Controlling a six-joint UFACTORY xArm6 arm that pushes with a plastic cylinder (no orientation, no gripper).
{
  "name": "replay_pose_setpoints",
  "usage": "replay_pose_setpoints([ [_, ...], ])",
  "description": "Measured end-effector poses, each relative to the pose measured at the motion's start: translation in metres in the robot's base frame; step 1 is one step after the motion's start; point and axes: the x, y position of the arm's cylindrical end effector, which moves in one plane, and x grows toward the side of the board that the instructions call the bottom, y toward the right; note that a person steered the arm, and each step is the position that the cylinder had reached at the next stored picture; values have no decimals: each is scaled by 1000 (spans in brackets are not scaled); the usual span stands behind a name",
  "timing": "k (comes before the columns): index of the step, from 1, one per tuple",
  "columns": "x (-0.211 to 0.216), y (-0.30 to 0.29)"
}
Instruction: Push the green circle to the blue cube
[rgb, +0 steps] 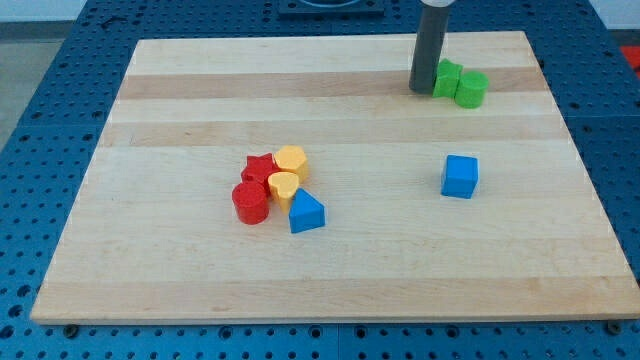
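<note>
Green circle (472, 89) lies near the view's top right corner of the table (330, 270), a pale wooden board resting on a blue perforated surface (30, 150). Camera view, the only one: the green circle is a short cylinder, touching or nearly touching a second green block (447, 76) on its left, whose star shape can be made out though the rod partly covers it. The dark rod (430, 45) comes down from the view's top edge, and my tip (423, 90) rests on the table just left of that second green block, apparently against it; the green circle is on the far side of that block from the tip. No fingers exist on this arm, so there is nothing to be spread or pressed together; the rod merely stands upright. Blue cube (460, 176) sits well below the green pair, toward the view's bottom, apart from both and slightly left of the green circle. A separate cluster lies left of centre: a red star-like block (259, 167), a red cylinder (251, 202), a yellow block (291, 160), a yellow heart-like block (284, 187) and a blue wedge-shaped block (306, 212), all touching or nearly touching one another.
</note>
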Motion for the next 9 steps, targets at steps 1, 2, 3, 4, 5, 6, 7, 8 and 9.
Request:
replay_pose_setpoints([
  [1, -14, 0],
  [2, -64, 18],
  [3, -77, 33],
  [4, -70, 65],
  [5, -46, 65],
  [6, 0, 60],
  [7, 27, 48],
  [8, 42, 44],
  [9, 89, 38],
])
